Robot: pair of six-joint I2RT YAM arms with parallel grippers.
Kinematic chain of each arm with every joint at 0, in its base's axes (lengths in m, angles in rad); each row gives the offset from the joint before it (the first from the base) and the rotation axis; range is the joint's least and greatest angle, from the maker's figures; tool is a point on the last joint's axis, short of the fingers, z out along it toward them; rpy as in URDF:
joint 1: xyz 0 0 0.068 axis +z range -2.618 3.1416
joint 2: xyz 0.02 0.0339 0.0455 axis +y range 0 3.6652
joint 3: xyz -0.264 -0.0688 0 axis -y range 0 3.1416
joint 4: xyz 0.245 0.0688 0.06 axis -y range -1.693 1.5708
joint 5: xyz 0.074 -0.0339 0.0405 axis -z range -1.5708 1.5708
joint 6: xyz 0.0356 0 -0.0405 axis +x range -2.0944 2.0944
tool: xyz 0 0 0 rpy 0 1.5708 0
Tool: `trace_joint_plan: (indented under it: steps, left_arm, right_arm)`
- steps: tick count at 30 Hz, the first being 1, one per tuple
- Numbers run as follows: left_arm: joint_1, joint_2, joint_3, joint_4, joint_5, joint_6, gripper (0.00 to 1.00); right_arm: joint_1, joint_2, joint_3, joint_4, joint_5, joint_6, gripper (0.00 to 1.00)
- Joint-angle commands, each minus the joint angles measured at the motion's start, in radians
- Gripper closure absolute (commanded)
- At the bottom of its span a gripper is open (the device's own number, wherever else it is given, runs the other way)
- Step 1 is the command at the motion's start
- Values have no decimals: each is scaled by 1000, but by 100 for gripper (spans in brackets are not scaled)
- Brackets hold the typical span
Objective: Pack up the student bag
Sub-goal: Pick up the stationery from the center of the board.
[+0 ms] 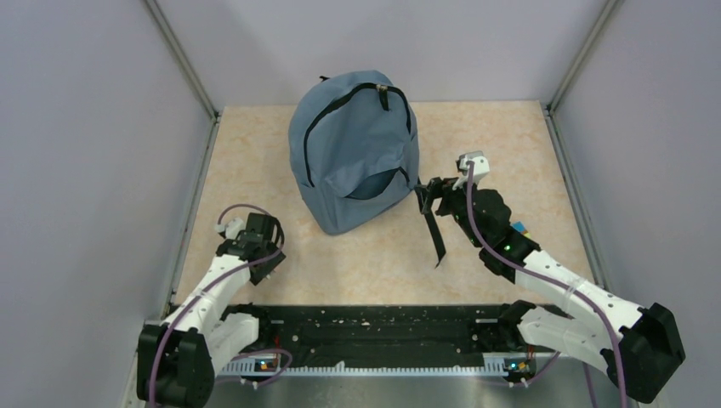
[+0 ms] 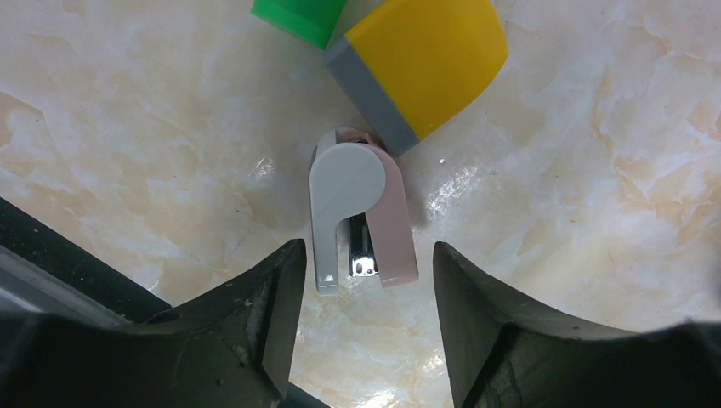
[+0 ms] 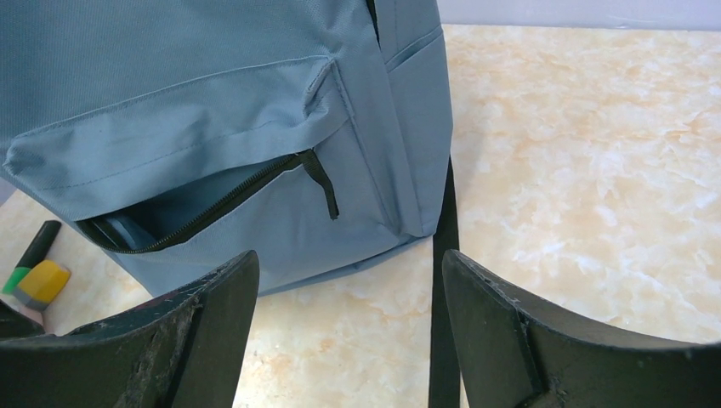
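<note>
The grey-blue student bag [image 1: 353, 153] lies at the middle back of the table, its front pocket zipper [image 3: 212, 204] partly open. A black strap [image 1: 432, 225] trails from its right side and shows in the right wrist view [image 3: 444, 280]. My right gripper [image 1: 429, 195] is open and empty just right of the bag's lower corner, its jaws high above the table by the strap. My left gripper [image 1: 265, 255] is open low over the table at the left. A small grey and pink stapler [image 2: 361, 212] lies with its near end between its fingertips.
A yellow and grey block [image 2: 421, 64] and a green item [image 2: 298, 17] lie just beyond the stapler. A black marker [image 3: 34, 246] and the yellow block [image 3: 41, 282] show left of the bag. A small coloured item [image 1: 519, 228] lies beside the right arm. Grey walls enclose the table.
</note>
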Motion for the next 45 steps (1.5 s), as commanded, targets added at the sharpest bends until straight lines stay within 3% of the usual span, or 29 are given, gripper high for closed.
trace_joint_plan:
  steps: [1,5,12,23,34,45]
  left_arm:
    - [7,6,-12,42,8,1,37]
    - [8,29,-26,71,20,-6,36]
    - [8,22,-29,86,22,0,44]
    - [8,-159,23,-8,35,63,47]
    - [8,-398,97,-13,161,195,54]
    - [7,-392,201,67,434,354,57]
  right_arm:
    - [-11,0,21,26,-15,17,22]
    - [-11,-7,24,18,-15,16,22]
    - [-11,-26,21,10,-9,17,22]
    - [-11,-26,23,6,-8,16,22]
    - [-11,-11,33,7,-20,23,22]
    - [-11,10,42,9,-34,31,22]
